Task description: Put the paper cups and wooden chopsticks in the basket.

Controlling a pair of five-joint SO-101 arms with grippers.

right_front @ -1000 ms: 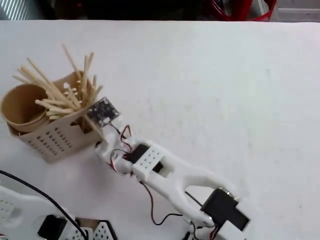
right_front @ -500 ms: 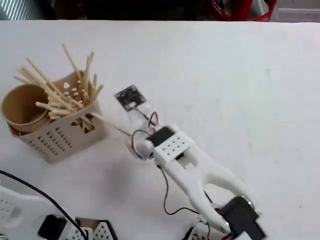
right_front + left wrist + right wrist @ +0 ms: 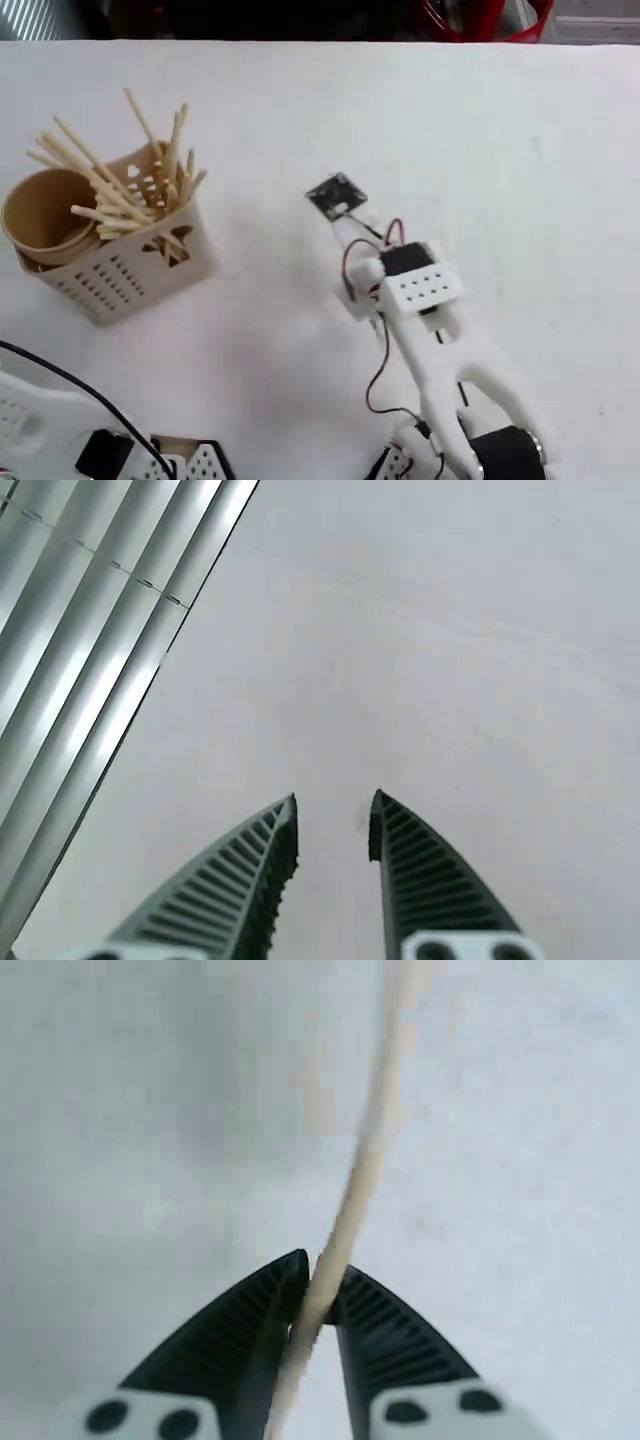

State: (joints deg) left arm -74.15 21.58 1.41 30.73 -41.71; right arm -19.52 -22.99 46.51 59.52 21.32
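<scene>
At the table's left stands a cream perforated basket [image 3: 120, 270]. A brown paper cup [image 3: 40, 215] sits in its left part and several wooden chopsticks [image 3: 110, 180] stick up out of it. My right arm [image 3: 420, 285] lies mid-table, well to the right of the basket. In the right wrist view, my right gripper [image 3: 318, 1265] is shut on one wooden chopstick [image 3: 365, 1160] that runs out ahead over bare table. My left gripper [image 3: 335, 796] is open above bare table with nothing between its fingers. Part of my left arm [image 3: 60, 440] sits at the front left corner.
The white table [image 3: 500, 150] stretches to the right and behind the arms. Dark and red objects [image 3: 480, 20] lie beyond the far edge. Pale slats [image 3: 90, 630] run along the table's edge in the left wrist view.
My right arm has swung to the right, away from the basket. The chopstick that poked out of the basket's side half a second ago is gone from there.
</scene>
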